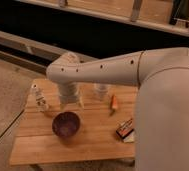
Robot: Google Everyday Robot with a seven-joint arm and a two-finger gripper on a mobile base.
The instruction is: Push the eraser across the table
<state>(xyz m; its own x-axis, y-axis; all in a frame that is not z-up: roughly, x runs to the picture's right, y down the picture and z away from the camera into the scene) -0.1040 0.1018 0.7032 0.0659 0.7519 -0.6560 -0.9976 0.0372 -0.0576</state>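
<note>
- At centre left, the gripper (71,105) hangs over the table (95,142), just above the bowl (66,124) in the frame, fingers apart.
- The eraser (124,129) lies at lower right, near the table edge, well apart from the gripper.

The arm (113,72) stretches in from the right, its bulky white body filling the right edge of the worktop (95,145). It bends at a rounded joint above the far left part, the wrist points straight down, and the tool (71,102) hangs left of centre, nearer the far edge.
</note>
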